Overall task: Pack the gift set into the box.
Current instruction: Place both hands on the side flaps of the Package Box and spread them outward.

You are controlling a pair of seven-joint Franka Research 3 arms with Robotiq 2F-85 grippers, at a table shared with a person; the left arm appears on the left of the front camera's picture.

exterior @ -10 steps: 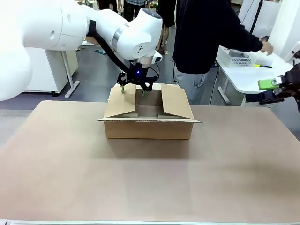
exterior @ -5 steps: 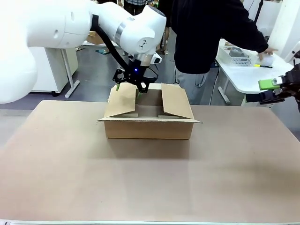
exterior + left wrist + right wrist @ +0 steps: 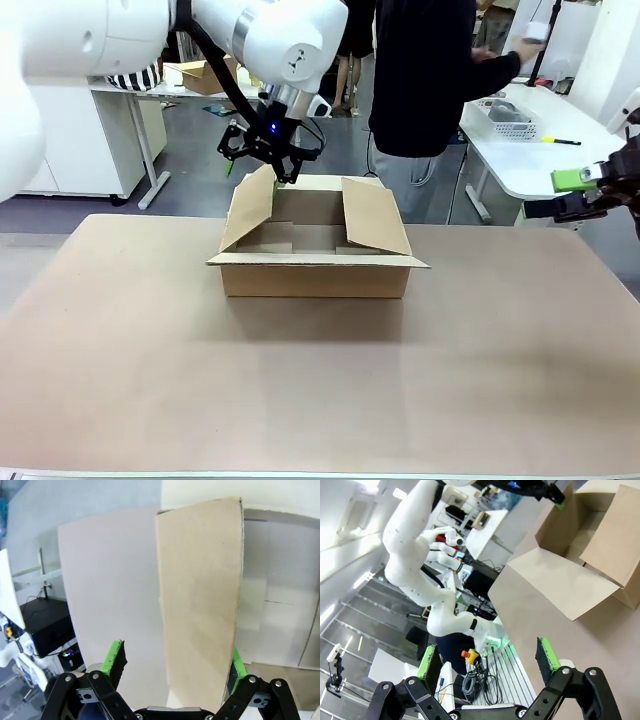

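Observation:
The box stands open in the middle of the table, a wide brown carton with its flaps spread. My left gripper hovers over the top edge of the left flap. In the left wrist view the flap runs between the wide-apart fingers of that gripper, which is open. The box floor looks bare. My right gripper hangs open off the table's right end; in its own view the gripper holds nothing and looks toward the box. The gift set is out of view.
A person in a dark top stands behind the box, one hand raised to the right. A white side table with a small basket stands at the far right. The brown tabletop stretches wide in front of the box.
My left gripper has risen and shifted left, and the left flap has swung from lying inward to standing nearly upright. The person's hand has lifted from the side table. The right arm is still.

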